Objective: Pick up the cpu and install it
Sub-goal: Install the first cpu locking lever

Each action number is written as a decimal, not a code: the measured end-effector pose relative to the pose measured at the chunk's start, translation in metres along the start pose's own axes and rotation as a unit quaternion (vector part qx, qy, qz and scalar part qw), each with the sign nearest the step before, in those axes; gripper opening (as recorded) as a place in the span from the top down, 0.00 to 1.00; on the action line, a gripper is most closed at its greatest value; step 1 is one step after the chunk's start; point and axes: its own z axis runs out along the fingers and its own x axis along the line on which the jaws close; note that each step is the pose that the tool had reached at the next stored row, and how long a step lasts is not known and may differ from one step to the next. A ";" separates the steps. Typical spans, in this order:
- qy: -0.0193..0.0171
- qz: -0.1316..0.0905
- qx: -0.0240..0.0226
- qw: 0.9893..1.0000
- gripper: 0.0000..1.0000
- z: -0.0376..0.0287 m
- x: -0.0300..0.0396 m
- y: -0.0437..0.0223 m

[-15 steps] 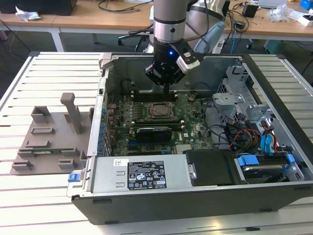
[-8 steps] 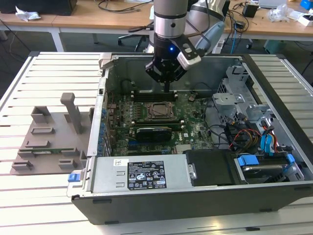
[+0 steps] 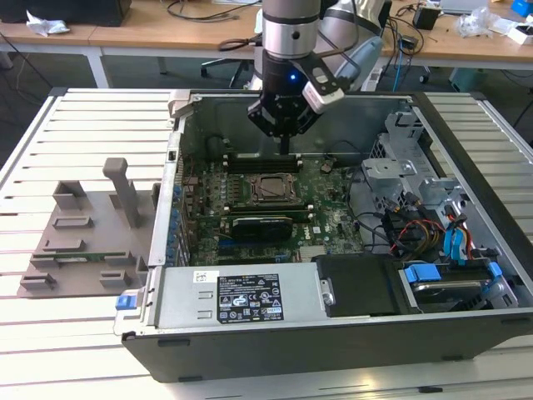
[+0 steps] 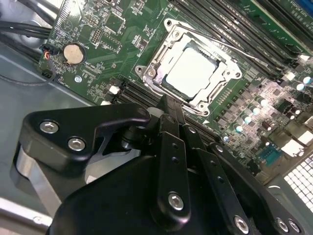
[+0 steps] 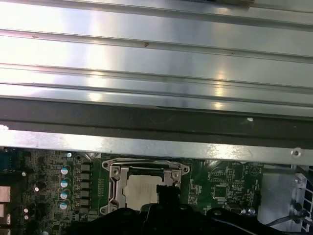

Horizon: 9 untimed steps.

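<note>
So from my end the cpu is already sitting flat in the socket frame on the motherboard, roughly mid-case. The gripper hangs just above the memory slots on the socket's far side, fingers pinched together with nothing between them.

Your arm's wrist segment at the top centre of the exterior view is a silvery-grey cylinder with a black band below it, where a small blue light glows. A grey-and-white block is mounted at its right. In the second wrist view's lower half, your gripper is matte black, with jointed linkage bars studded with silver screws.
</note>
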 end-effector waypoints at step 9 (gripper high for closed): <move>0.000 0.000 0.005 1.000 0.89 -0.0113 -0.0005 -0.0009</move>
